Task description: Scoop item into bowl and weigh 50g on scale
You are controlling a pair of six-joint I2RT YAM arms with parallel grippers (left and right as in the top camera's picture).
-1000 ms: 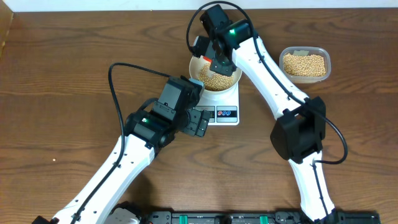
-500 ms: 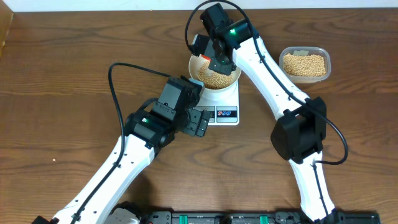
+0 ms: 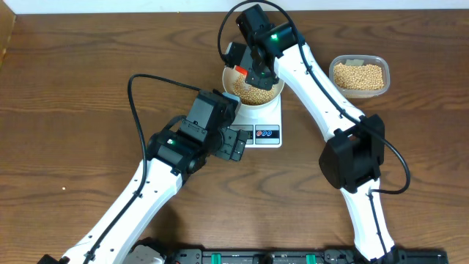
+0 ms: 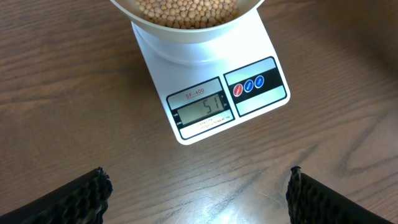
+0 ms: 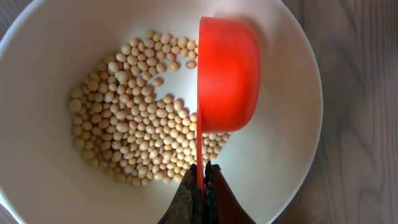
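Gripping red scoop (image 5: 227,74) — right jaws shut; left jaws wide, empty.

I am looking at a robotics lab bench: a left arm (image 3: 139,198) and a right arm (image 3: 322,95) mounted on a black rail (image 3: 256,257) at the edge of a wood-grain surface (image 3: 73,110).

The right gripper (image 5: 200,194) and its red scoop (image 5: 227,74) hang over the bowl (image 5: 273,155), blocking entry from above — the right arm (image 3: 322,95) slants between bowl and clear container (image 3: 359,75), closing that side. The left gripper (image 3: 233,144) crowds the scale (image 3: 268,135) at its front-left corner. Bare table (image 3: 73,88) lies open far left.
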